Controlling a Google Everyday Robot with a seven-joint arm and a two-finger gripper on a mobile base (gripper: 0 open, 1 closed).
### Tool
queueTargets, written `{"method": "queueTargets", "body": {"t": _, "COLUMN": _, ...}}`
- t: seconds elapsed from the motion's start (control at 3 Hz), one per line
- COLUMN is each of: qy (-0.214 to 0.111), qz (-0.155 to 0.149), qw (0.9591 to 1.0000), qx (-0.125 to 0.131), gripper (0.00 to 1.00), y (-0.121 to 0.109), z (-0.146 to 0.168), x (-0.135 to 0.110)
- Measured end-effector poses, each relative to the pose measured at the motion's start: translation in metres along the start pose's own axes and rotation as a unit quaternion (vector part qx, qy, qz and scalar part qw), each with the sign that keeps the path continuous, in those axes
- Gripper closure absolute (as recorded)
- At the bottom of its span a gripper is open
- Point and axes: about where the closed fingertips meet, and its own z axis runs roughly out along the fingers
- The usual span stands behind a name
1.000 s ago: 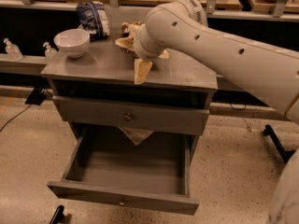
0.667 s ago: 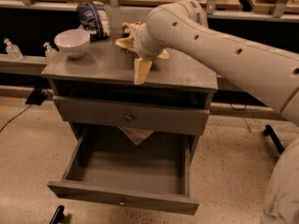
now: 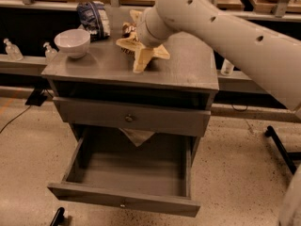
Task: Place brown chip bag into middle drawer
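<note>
Moved up — gripper (image 3: 141,66) at brown chip bag (image 3: 125,44) (on cabinet top (image 3: 188,66)).

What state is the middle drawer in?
Open: middle drawer pulled out, inside exposed. Gripper at brown chip bag on cabinet top.

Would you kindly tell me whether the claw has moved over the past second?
Yes. The claw has moved up over the brown chip bag, sideways hardly nearer to or farther from the white bowl on the cabinet top.
</note>
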Motion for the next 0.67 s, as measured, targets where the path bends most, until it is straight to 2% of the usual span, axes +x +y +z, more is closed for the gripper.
{"method": "queueTargets", "body": {"t": 0.33, "qy": -0.03, "qz": 0.004, "qw": 0.9994, "qx": -0.014, "gripper": 0.0, "y": -0.0155, "z": -0.0299, "x": -0.029}}
{"method": "queueTargets", "body": {"t": 0.67, "qy": -0.018, "qz": 0.014, "qw": 0.9989, "qx": -0.041, "gripper": 0.0, "y": -0.018, "z": -0.0334, "x": -0.0352}}
